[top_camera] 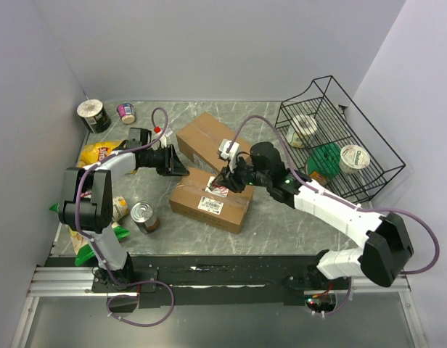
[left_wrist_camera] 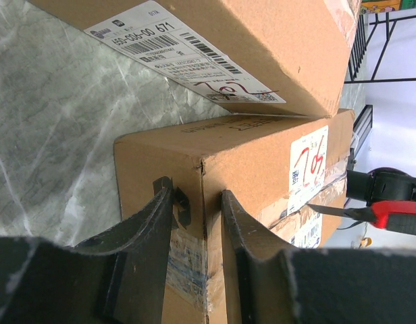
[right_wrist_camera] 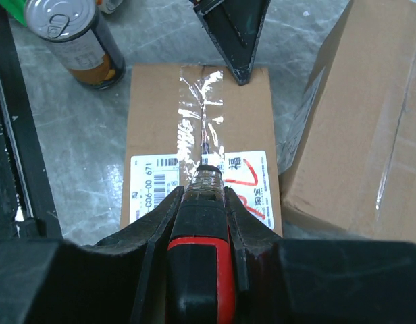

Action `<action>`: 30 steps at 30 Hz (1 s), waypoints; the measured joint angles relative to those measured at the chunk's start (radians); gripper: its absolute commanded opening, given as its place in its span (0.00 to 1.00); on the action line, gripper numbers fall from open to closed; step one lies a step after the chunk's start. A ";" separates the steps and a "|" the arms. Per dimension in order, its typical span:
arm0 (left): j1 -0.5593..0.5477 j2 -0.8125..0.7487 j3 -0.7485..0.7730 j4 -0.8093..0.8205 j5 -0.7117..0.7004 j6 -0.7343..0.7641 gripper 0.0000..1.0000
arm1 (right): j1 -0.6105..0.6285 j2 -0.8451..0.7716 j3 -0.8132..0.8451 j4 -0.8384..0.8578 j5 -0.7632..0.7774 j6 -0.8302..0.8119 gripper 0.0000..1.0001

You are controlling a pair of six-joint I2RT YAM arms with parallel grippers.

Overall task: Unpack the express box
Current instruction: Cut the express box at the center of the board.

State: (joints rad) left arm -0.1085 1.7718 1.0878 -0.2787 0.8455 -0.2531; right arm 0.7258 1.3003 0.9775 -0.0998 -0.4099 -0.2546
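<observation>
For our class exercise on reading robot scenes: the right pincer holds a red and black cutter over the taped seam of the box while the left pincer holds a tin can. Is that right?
Not quite. The left pincer grips the corner of the box, not the tin can, which stands untouched on the table; the left wrist view shows it. The right pincer does hold the cutter over the taped seam.

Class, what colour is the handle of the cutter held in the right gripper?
Red and black cutter handle; clearest in the right wrist view.

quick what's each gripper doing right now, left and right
Left gripper: closed on the end of the cardboard box, bracing it.
Right gripper: closed on a red and black box cutter, its blade on the tape.
</observation>
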 measured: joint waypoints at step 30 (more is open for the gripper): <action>0.000 0.021 0.026 -0.019 0.008 0.002 0.35 | 0.005 0.029 0.036 -0.062 -0.015 -0.004 0.00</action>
State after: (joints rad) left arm -0.1089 1.7931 1.1133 -0.2974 0.8532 -0.2512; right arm 0.7303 1.3289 1.0134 -0.1616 -0.4252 -0.2588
